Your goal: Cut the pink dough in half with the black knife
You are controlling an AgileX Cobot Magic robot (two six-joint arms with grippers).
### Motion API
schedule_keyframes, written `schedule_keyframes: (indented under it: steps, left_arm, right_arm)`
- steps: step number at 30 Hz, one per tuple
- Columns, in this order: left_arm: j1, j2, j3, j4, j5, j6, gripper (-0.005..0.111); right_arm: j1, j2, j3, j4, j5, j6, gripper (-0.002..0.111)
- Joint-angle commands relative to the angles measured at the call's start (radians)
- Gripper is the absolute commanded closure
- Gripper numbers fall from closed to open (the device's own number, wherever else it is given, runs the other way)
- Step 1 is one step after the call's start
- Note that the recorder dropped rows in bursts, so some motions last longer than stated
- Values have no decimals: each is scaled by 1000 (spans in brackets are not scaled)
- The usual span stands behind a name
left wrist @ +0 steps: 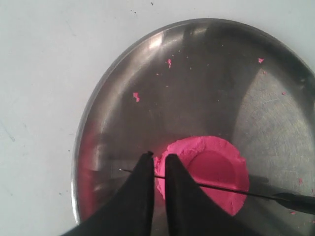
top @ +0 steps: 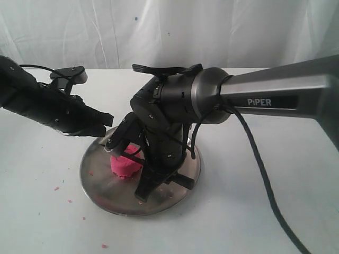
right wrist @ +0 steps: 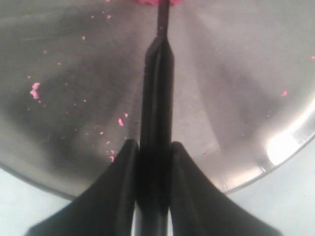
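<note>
Right gripper [right wrist: 152, 152]: fingers [right wrist: 120, 187] clenched on handle of slim all-black knife [right wrist: 156, 98], blade running edge-on to the bright pink round dough puck [left wrist: 206, 172] and lying across its top. Left gripper [left wrist: 157, 162]: fingers [left wrist: 140, 191] nearly together w/ a thin gap, tips at the puck's edge, above the blade, not pinching it. Puck sits uncut near middle of round steel plate [top: 100, 190]. Pink crumbs [right wrist: 34, 91] dot plate & white table [top: 42, 222].
</note>
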Motion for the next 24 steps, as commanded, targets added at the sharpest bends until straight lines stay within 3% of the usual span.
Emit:
schedule_keyframes:
  steps: [1,13,18,24]
  left_arm:
    - [-1,18,-5,-15,18,17,91]
    - [-1,62,-16,-26,18,21,92]
    - [-3,62,-40,-26,37,45,107]
    - [-4,62,-40,-74,35,103,107]
  right_arm:
    - [-2,3,-9,-5,11,-9,108]
    - [-2,4,-9,-5,13,-9,108]
    - [-2,4,-9,-5,13,-9,108]
    - [-2,4,-9,-5,13,-9,108]
